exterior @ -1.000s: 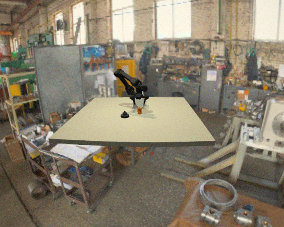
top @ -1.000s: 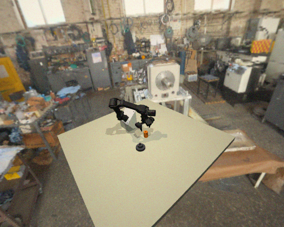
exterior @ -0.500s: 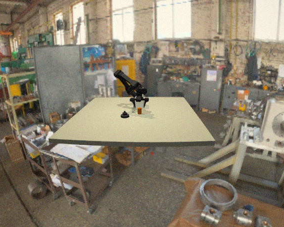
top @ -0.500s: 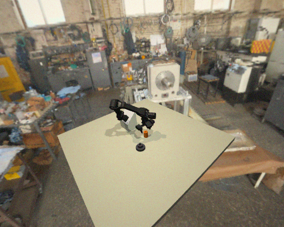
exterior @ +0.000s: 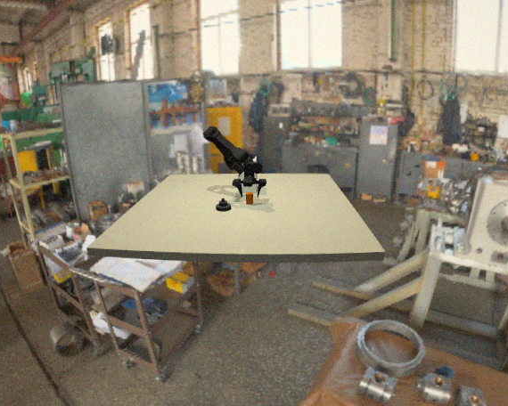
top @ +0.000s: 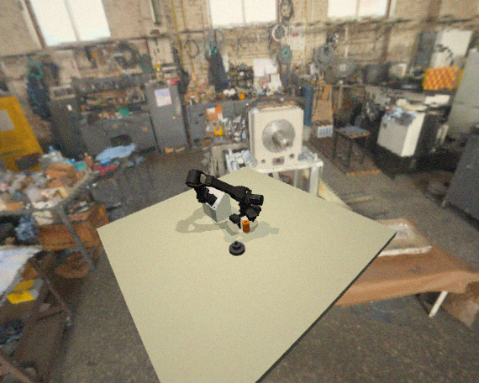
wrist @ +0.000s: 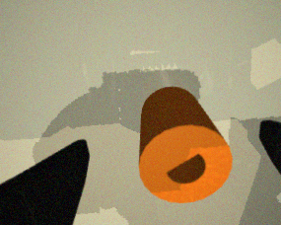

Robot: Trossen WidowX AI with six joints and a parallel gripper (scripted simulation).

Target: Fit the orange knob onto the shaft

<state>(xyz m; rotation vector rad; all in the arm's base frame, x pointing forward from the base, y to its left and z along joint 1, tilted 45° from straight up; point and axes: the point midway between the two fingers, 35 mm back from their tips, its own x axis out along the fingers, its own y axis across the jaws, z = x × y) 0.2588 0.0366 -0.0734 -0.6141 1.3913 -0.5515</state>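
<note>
The orange knob stands upright on the table. In the wrist view its top shows a D-shaped hole, with the flat side toward the upper left and the round side toward the lower right. My gripper is wide open around the knob's upper part, one finger on each side. Gaps show between the knob and both fingers, the right gap narrower in the wrist view. The dark round pedestal stands apart from the knob, with its short shaft bare. The shaft's flat side cannot be made out.
The pale table carries everything. The arm's light grey base block stands behind the gripper in the top view. The pedestal is left of the knob and nearer the camera in the top and exterior views.
</note>
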